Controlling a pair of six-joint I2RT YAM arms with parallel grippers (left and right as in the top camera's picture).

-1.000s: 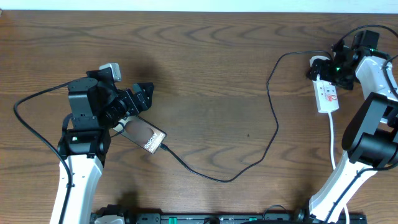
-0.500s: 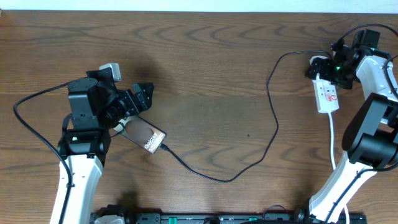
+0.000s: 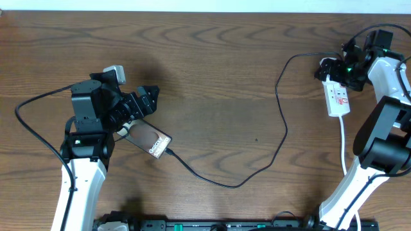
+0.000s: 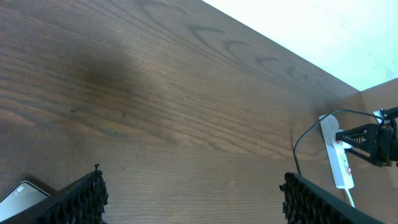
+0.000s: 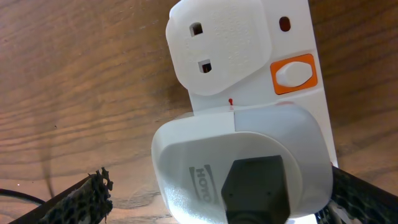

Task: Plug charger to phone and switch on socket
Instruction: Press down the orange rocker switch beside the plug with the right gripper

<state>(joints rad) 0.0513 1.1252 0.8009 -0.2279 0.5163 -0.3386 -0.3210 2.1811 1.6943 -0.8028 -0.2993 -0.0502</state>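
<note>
The phone (image 3: 150,140) lies flat by my left arm, and its corner shows in the left wrist view (image 4: 22,190). The black charger cable (image 3: 239,185) runs from the phone's lower right end, loops across the table and rises to a white adapter (image 5: 239,165) plugged into the white socket strip (image 3: 338,97). My left gripper (image 3: 147,101) is open and empty high over the table beside the phone; its fingers frame bare wood (image 4: 193,202). My right gripper (image 3: 334,68) is open over the strip's far end, with its fingers (image 5: 217,202) either side of the adapter. An orange-red switch (image 5: 296,73) sits beside an empty outlet.
The strip's white cord (image 3: 345,144) runs toward the front by the right arm's base. A thick black robot cable (image 3: 29,106) loops at the far left. The strip and right gripper also show far off in the left wrist view (image 4: 341,163).
The right gripper has edged slightly toward the strip's far end. The left arm, the phone and the cable have not moved.
</note>
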